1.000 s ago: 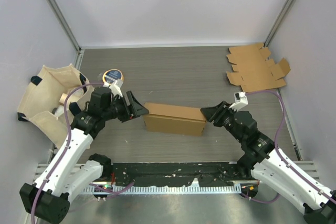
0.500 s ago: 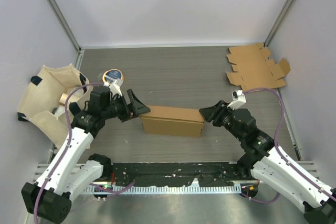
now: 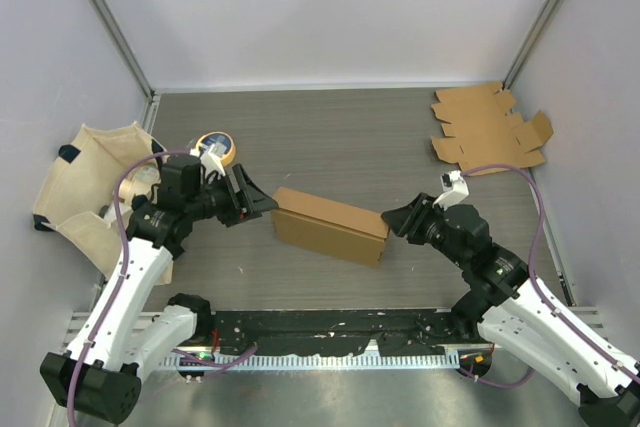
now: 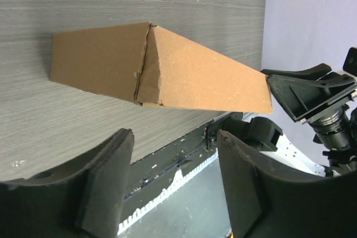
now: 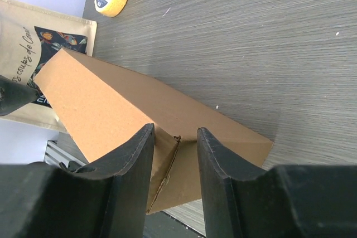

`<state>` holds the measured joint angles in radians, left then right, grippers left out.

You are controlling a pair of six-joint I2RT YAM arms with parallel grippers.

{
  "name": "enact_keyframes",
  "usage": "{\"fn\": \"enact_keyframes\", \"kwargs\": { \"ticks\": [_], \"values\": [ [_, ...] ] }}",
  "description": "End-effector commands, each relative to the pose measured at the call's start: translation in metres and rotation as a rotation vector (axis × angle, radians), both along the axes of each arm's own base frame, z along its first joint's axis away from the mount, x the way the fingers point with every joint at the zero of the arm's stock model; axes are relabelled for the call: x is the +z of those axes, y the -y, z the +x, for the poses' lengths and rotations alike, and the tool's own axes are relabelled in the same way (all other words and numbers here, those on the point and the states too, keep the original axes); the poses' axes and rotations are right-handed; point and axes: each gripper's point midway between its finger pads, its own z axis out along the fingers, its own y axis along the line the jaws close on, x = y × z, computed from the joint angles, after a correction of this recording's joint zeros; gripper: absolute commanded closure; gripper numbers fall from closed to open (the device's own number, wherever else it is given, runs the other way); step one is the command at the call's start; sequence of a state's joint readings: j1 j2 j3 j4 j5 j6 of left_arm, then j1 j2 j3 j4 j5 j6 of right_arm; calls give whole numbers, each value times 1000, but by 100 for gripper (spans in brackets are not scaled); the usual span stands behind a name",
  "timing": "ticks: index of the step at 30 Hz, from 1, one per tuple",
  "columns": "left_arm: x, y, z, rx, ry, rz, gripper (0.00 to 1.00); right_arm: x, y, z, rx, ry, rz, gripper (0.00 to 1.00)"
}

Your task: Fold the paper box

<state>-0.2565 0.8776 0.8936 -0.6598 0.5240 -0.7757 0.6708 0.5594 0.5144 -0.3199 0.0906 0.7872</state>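
Right fingers [image 5: 131, 171] tight on paper box [image 5: 111, 104] end, plain only in wrist view; left fingers [image 4: 106, 182] wide, empty.

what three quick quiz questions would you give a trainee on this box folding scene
1. True or false: the left hand is open, not gripping the paper box.
2. Where does the flat cardboard sheet lie? A near left corner; B far right corner; C centre.
3. What colour is the round disc beside the cloth bag?
Key: 1 true; 2 B; 3 yellow.
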Motion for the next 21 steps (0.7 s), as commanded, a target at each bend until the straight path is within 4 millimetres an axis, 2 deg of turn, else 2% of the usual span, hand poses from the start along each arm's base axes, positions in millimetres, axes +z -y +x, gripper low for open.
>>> {"fn": "enact_keyframes", "kwargs": {
  "ticks": [1,4,7,8,10,18,21],
  "values": [
    [12,-3,3,-22,56,36,32,-7,-1,-6,40,-38,-52,59],
    [19,-8,17,3,101,78,36,-9,-2,-7,41,-50,-50,60],
    [24,-2,28,-18,125,60,52,-7,-2,-8,41,-51,-41,60],
    [23,1,30,-33,123,58,53,-8,-2,-8,41,-54,-42,60],
    [25,3,35,-50,129,61,54,-10,-3,-8,42,-60,-47,59],
    [12,4,45,-72,99,98,53,-11,-4,-6,43,-59,-43,59],
    [10,9,41,-91,81,66,57,-12,-5,-6,44,-63,-43,60]
  ]
}}
